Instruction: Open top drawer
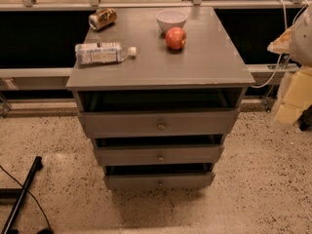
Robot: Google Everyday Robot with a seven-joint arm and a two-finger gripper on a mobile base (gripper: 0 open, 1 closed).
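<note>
The grey cabinet (195, 67) stands in the middle of the view with three drawers stacked under its top. The top drawer (122, 124) is the widest, with a flat grey front and a small round brass knob (161, 126) at its centre. A dark gap shows above its front. The mid-width drawer (126, 156) and the narrowest drawer (131, 181) sit below it. My gripper (294, 95) is a pale blurred shape at the right edge, higher than the cabinet top and well to the right of the cabinet, touching nothing.
On the cabinet top lie a can (102, 18) on its side, a water bottle (102, 52) on its side, a white bowl (171, 19) and a red apple (175, 38). A black pole (22, 199) lies on the speckled floor at lower left. A railing (146, 5) runs behind.
</note>
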